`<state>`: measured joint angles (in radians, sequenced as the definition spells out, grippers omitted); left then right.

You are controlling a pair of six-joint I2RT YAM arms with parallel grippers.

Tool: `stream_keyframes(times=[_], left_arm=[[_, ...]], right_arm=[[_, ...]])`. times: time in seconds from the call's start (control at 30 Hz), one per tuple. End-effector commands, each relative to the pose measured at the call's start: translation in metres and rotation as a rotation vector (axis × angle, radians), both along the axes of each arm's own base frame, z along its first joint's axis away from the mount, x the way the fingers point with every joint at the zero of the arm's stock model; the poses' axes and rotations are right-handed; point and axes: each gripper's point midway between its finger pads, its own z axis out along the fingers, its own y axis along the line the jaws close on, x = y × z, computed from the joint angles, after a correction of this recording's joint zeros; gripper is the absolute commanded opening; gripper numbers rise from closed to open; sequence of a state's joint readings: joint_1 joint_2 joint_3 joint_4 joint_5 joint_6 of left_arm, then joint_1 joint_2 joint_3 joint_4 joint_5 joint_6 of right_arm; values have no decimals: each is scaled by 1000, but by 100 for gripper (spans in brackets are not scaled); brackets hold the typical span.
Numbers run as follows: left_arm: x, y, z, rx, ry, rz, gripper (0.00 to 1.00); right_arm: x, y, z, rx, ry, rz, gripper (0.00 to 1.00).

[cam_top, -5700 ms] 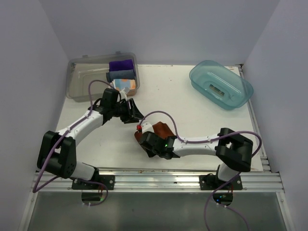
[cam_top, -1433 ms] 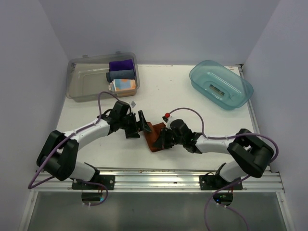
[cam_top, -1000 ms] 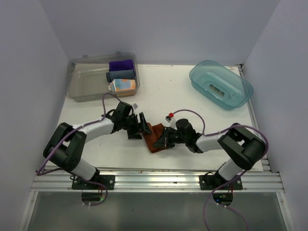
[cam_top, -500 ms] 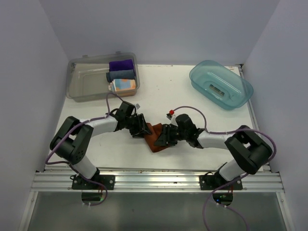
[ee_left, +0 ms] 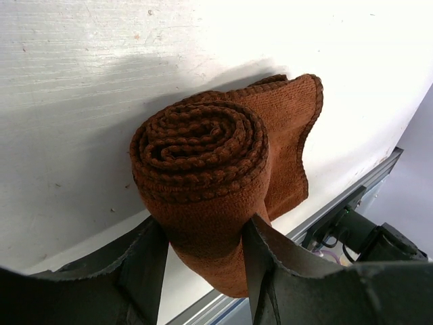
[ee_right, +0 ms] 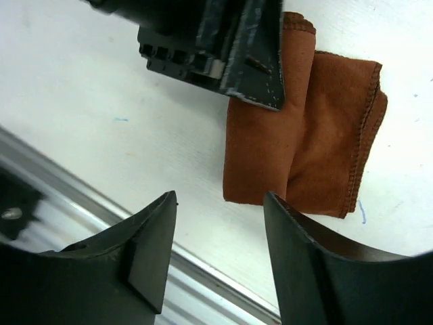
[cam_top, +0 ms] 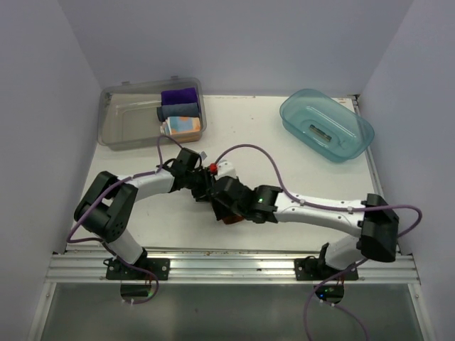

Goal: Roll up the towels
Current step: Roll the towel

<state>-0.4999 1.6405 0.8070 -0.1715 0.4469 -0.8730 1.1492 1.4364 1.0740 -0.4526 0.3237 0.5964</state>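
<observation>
The rust-brown towel (ee_left: 203, 156) is wound into a tight roll with a loose flap trailing behind it. My left gripper (ee_left: 203, 230) is shut on the roll's far end. From above only a sliver of this towel (cam_top: 229, 218) shows under the arms, near the front of the table. My right gripper (ee_right: 220, 200) hangs open above the table, just short of the towel (ee_right: 304, 156), with nothing between its fingers. The left gripper's fingers (ee_right: 260, 68) press on the towel's far side. The patterned towel (cam_top: 183, 126) lies rolled in the clear bin (cam_top: 124, 122).
A purple cloth (cam_top: 178, 95) and a grey-blue cloth (cam_top: 178, 110) also lie in the clear bin at the back left. A teal basin (cam_top: 325, 125) stands at the back right. The metal rail (cam_top: 234, 264) runs along the table's near edge, close in front of the towel.
My right gripper has opened, let go of the brown towel and swung left over it. My left gripper has closed on the roll.
</observation>
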Motion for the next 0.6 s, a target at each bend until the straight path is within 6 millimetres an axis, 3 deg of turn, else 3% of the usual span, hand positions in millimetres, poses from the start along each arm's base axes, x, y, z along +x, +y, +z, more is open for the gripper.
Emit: stream_keyframes(times=[0.0, 0.03, 0.07, 0.2, 0.37, 0.57], left_arm=[[9, -3, 3, 13, -17, 11, 49], [9, -1, 2, 20, -15, 14, 49], [8, -1, 2, 21, -15, 13, 49], [7, 0, 1, 25, -11, 11, 49], [6, 0, 3, 23, -14, 10, 49], [5, 0, 4, 21, -14, 8, 49]], right_arm=[[6, -26, -18, -367, -163, -26, 59], [5, -22, -32, -434, -171, -11, 60], [8, -15, -25, -446, -210, -17, 60], [5, 0, -38, -488, -242, 14, 63], [13, -8, -62, -551, -261, -22, 65], [7, -9, -88, -557, -218, -21, 63]])
